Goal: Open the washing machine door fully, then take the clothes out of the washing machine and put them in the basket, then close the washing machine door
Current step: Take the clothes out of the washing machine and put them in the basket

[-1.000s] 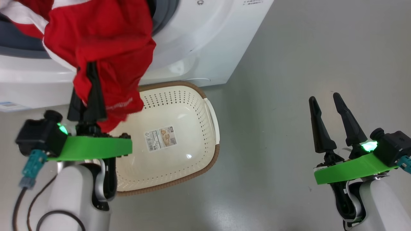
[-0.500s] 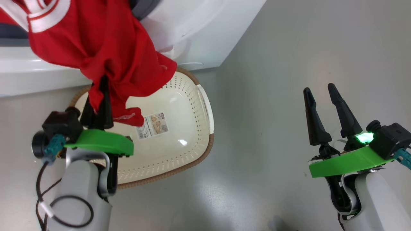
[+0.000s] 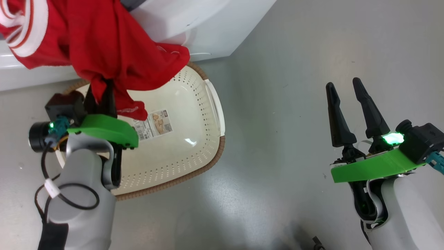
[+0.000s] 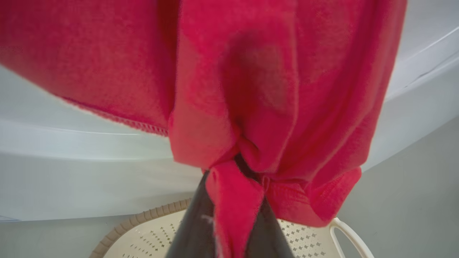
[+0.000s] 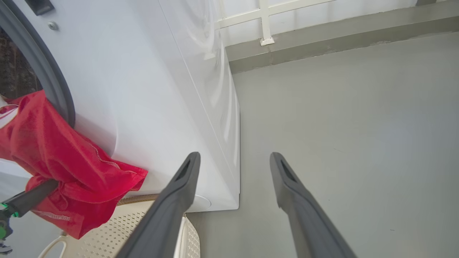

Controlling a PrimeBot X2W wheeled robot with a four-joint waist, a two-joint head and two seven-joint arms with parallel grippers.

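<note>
clothes (image 3: 114, 52): red, white-trimmed, hanging over the basket (image 3: 208, 166)'s rear-left, reaching further across it than a second ago | left gripper (image 3: 102, 95): holding them | right gripper (image 3: 343, 83): standing wide apart, empty, well right of basket | paper label (image 3: 154, 127) on basket floor: print unreadable

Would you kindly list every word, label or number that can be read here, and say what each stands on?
No text here is legible.
Paper label on the bottom of the basket: print, a barcode and a small picture, too small to read.
White print along a hem of the clothes: blurred, unreadable.
</note>
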